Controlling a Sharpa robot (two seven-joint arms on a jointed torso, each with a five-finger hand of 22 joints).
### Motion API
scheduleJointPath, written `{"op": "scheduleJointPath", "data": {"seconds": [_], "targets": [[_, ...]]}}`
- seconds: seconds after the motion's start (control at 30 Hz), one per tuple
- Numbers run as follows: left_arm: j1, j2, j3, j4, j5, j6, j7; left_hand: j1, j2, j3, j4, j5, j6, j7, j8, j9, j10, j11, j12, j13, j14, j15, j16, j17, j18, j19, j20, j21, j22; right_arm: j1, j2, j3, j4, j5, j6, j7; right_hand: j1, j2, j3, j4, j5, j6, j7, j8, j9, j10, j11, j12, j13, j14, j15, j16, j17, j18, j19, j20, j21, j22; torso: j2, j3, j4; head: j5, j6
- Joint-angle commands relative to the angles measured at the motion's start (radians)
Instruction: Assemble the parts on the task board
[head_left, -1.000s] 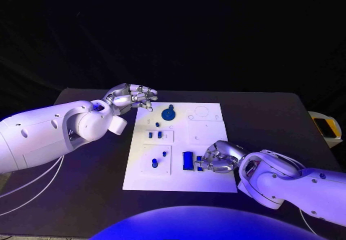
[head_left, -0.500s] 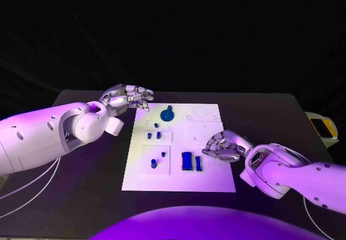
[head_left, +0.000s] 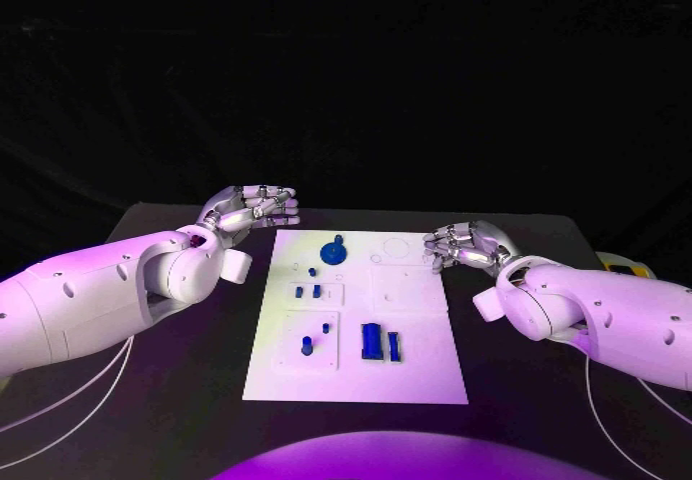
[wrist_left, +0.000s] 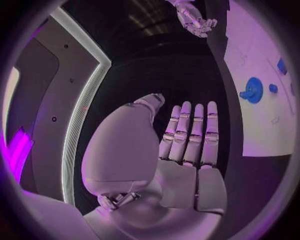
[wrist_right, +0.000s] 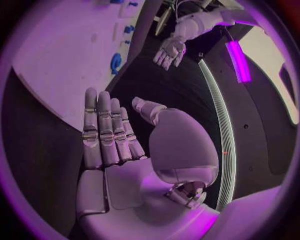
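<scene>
The white board lies mid-table, its blue parts all resting on it. The right hand has left those parts and moved to the board's far corner, empty, fingers straight and side by side; the left hand hovers likewise opposite, suggesting a pause between placements.

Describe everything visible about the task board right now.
The task board is a flat white rectangular plate, lying lengthwise away from the robot mid-table. It carries faint recessed outlines and several small blue parts, including a round one near its far end. Neither robot hand touches it: the left and right hover beside its far corners.
</scene>
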Motion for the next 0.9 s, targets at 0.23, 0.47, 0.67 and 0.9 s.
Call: {"op": "scheduleJointPath", "data": {"seconds": [0.23, 0.47, 0.67, 0.9], "targets": [[-0.022, 0.071, 0.001, -0.108, 0.057, -0.079, 0.055, -0.417, 0.208, -0.345, -0.283, -0.362, -0.878, -0.184, -0.153, -0.288, -1.057, -0.169, -0.066, -0.064, -0.805, -0.152, -0.272, -0.296, -0.178, -0.835, -0.277, -0.126, -0.152, -0.001, 0.096, 0.008, -0.207, 0.188, 0.087, 0.078, -0.343, 0.124, -0.612, 0.006, -0.065, -0.802, -0.194, -0.251, -0.429, -0.993, -0.138, -0.239, -0.309, -0.976, -0.089, -0.457, -0.532, -0.171, -1.059, -0.18, -0.078, -0.824, -0.02, 0.0014, 0.0058, -0.017, 0.053], [-0.027, 0.071, 0.008, -0.076, 0.054, -0.128, 0.058, -0.622, 0.208, -0.345, -0.283, -0.362, -0.878, -0.184, -0.153, -0.288, -1.057, -0.169, -0.066, -0.064, -0.805, -0.152, -0.272, -0.296, -0.178, -0.835, -0.277, -0.126, -0.152, -0.006, 0.089, 0.026, -0.161, 0.203, 0.037, 0.093, -1.153, 0.124, -0.612, 0.006, -0.065, -0.802, -0.194, -0.251, -0.429, -0.993, -0.138, -0.239, -0.309, -0.976, -0.089, -0.457, -0.532, -0.171, -1.059, -0.18, -0.078, -0.824, -0.02, 0.0052, 0.0069, -0.018, 0.077], [-0.038, 0.07, 0.025, 0.012, 0.043, -0.262, 0.069, -1.427, 0.208, -0.345, -0.283, -0.362, -0.878, -0.184, -0.153, -0.288, -1.057, -0.169, -0.066, -0.064, -0.805, -0.152, -0.272, -0.296, -0.178, -0.835, -0.277, -0.126, -0.152, -0.018, 0.071, 0.075, -0.035, 0.244, -0.097, 0.136, -1.153, 0.124, -0.612, 0.006, -0.065, -0.802, -0.194, -0.251, -0.429, -0.993, -0.138, -0.239, -0.309, -0.976, -0.089, -0.457, -0.532, -0.171, -1.059, -0.18, -0.078, -0.824, -0.018, 0.0155, 0.0096, -0.018, 0.144], [-0.055, 0.068, 0.051, 0.144, 0.028, -0.464, 0.085, -1.427, 0.208, -0.345, -0.283, -0.362, -0.878, -0.184, -0.153, -0.288, -1.057, -0.169, -0.066, -0.064, -0.805, -0.152, -0.272, -0.296, -0.178, -0.835, -0.277, -0.126, -0.152, -0.034, 0.046, 0.14, 0.134, 0.299, -0.277, 0.193, -1.153, 0.124, -0.612, 0.006, -0.065, -0.802, -0.194, -0.251, -0.429, -0.993, -0.138, -0.239, -0.309, -0.976, -0.089, -0.457, -0.532, -0.171, -1.059, -0.18, -0.078, -0.824, -0.017, 0.0252, 0.0122, -0.019, 0.207]]}}
